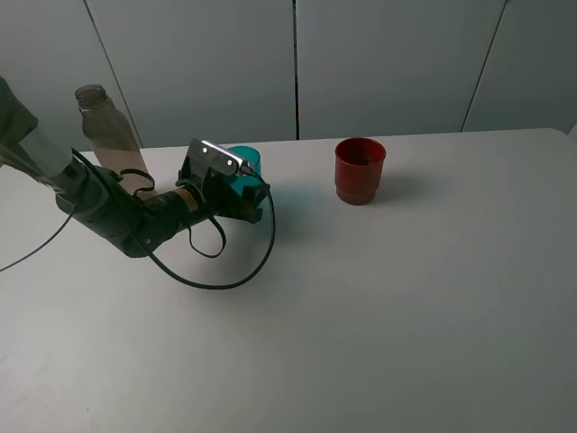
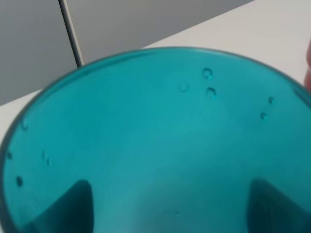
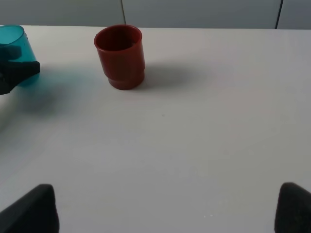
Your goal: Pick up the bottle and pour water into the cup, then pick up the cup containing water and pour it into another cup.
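The cup (image 1: 245, 161), a translucent teal tumbler, stands left of centre at the back of the table and fills the left wrist view (image 2: 155, 136). My left gripper (image 1: 251, 185) is closed around it, and both fingers (image 2: 77, 204) show through its walls. Small droplets cling to the wall. The red cup (image 1: 360, 170) stands upright to its right, apart from it, and also shows in the right wrist view (image 3: 119, 56). The clear bottle (image 1: 106, 131) stands at the far left behind my left arm. My right gripper (image 3: 163, 204) is open and empty above bare table, out of the exterior view.
A black cable (image 1: 225, 266) loops from the left arm onto the white table (image 1: 379, 307). Grey wall panels stand behind the table's back edge. The teal cup and a left finger show in the right wrist view (image 3: 14, 46).
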Robot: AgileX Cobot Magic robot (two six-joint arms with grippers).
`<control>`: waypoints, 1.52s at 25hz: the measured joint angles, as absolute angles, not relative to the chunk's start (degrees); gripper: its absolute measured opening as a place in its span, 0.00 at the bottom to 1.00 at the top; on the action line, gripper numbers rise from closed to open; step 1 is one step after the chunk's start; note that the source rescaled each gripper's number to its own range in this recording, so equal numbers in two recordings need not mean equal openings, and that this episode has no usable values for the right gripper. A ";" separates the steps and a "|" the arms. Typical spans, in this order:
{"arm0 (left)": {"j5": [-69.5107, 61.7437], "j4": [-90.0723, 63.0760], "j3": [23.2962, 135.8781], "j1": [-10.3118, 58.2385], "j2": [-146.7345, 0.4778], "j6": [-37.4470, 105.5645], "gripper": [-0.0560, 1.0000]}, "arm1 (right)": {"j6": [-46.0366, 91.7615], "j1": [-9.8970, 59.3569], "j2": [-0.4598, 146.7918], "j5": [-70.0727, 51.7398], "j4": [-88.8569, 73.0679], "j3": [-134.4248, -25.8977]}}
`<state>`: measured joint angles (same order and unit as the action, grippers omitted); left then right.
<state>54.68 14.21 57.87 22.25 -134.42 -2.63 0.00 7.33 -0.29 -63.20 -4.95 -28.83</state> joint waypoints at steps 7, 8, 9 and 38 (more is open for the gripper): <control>55.71 17.41 57.87 20.21 -135.02 -6.34 0.18 | 0.00 7.33 -0.29 -63.20 -4.95 -28.83; 55.74 18.06 57.87 19.93 -135.02 -6.65 0.18 | 0.00 7.33 -0.29 -63.20 -4.95 -28.83; 55.85 18.46 57.87 19.71 -135.02 -6.78 0.18 | 0.00 7.33 -0.29 -63.20 -4.95 -28.83; 24.06 15.66 57.78 20.45 -99.70 -10.37 0.99 | 0.00 7.33 -0.29 -63.20 -4.95 -28.83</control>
